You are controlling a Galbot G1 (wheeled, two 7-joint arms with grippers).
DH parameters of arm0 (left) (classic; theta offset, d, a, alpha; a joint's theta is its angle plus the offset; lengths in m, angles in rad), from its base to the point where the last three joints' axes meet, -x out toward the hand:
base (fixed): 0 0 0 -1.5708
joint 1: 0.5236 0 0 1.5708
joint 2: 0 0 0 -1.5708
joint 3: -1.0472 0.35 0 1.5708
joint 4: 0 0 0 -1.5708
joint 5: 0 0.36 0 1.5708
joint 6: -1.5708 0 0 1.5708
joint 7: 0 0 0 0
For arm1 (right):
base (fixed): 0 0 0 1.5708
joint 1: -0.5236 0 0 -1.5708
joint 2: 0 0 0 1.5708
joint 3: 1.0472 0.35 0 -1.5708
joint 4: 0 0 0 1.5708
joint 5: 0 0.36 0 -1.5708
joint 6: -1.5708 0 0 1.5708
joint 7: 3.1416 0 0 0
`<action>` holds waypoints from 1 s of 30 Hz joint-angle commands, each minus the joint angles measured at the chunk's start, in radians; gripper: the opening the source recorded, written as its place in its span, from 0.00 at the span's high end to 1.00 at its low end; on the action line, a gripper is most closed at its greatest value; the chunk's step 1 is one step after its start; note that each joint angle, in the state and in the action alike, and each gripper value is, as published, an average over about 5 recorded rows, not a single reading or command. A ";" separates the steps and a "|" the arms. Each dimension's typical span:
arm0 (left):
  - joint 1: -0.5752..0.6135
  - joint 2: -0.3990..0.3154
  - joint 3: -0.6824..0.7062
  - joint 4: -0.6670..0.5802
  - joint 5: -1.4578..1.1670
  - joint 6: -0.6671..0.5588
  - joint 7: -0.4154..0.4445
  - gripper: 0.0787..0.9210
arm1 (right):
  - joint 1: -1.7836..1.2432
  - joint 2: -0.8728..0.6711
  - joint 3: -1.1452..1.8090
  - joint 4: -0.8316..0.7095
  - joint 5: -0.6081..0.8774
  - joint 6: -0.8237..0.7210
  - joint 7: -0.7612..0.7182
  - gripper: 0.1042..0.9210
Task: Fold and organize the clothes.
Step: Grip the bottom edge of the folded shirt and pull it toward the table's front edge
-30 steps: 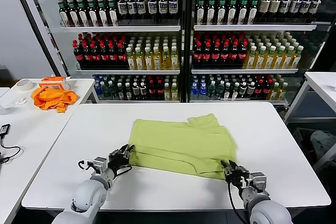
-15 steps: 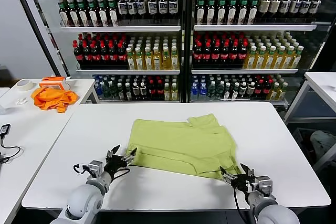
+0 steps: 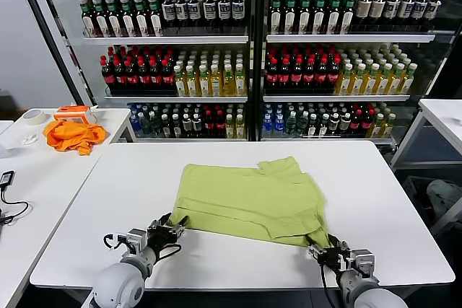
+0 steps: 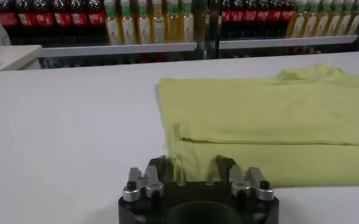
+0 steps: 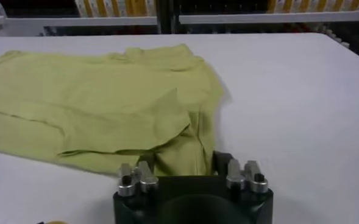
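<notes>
The lime T-shirt (image 3: pixel 249 200) lies folded flat on the middle of the white table (image 3: pixel 375 185). My left gripper (image 3: pixel 170 226) is low over the table at the shirt's near left corner. Its fingers are open, with the shirt's edge between them in the left wrist view (image 4: pixel 191 163). My right gripper (image 3: pixel 325 252) is at the shirt's near right corner, also open with the fabric's corner between its fingers (image 5: pixel 183 157). The shirt fills the middle of both wrist views (image 4: pixel 270 115) (image 5: pixel 100 103).
A bright orange cloth (image 3: pixel 72 135) and a tape roll (image 3: pixel 32 115) lie on a side table at the left. A black cable (image 3: pixel 9 210) lies there too. Shelves of bottles (image 3: pixel 245 63) stand behind. Another table (image 3: pixel 444 117) is at the right.
The left gripper has opened wider, and both grippers have drawn back a little toward the table's near edge. The shirt lies almost as before.
</notes>
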 commanded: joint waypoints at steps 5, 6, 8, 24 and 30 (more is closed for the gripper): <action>0.065 0.011 -0.001 -0.071 0.030 0.046 -0.027 0.74 | -0.042 -0.012 0.012 0.037 -0.009 0.011 0.001 0.76; 0.086 0.018 -0.009 -0.089 0.031 0.046 -0.031 0.77 | -0.062 -0.019 0.014 0.056 -0.017 0.013 -0.002 0.80; 0.137 0.034 -0.028 -0.133 0.029 0.046 -0.042 0.84 | -0.106 -0.033 0.019 0.092 -0.039 0.020 -0.009 0.87; 0.394 0.140 -0.125 -0.354 0.026 0.043 -0.113 1.00 | -0.308 -0.078 0.040 0.226 -0.150 0.037 -0.014 0.98; 0.392 0.136 -0.112 -0.365 0.025 0.047 -0.109 1.00 | -0.316 -0.070 0.038 0.228 -0.162 0.027 -0.012 0.94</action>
